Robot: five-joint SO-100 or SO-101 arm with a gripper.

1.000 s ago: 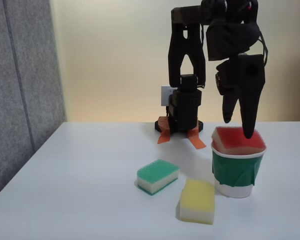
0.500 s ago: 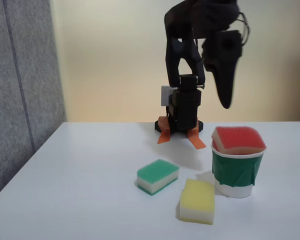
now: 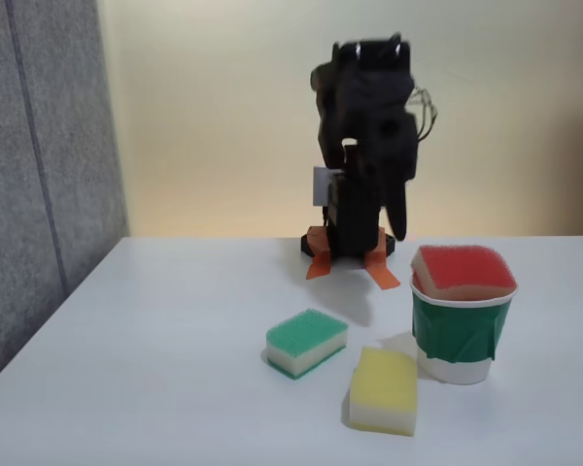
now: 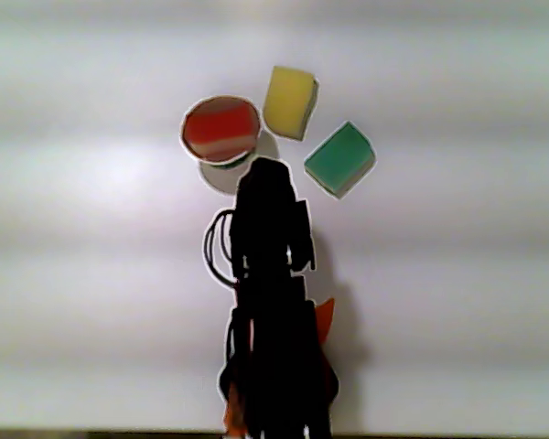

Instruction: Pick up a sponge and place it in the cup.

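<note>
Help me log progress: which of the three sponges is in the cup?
The red-topped sponge sits in the cup; the green sponge and yellow sponge lie on the table.

Your arm (image 3: 364,146): folded upright over its base | gripper (image 3: 396,218): pointing down, holding nothing | jaws: state unclear

White table (image 3: 155,340) w/ cup (image 3: 462,335), 2 sponges (image 3: 306,342)

Sponge (image 3: 463,267) top is seen as rough, open-pored red foam. Cup (image 3: 459,335) is taken as matt white paper, green-banded. Worktop (image 3: 175,369) is noted smooth, matt white. Arm (image 3: 364,146) is recorded as matt black plastic.
</note>
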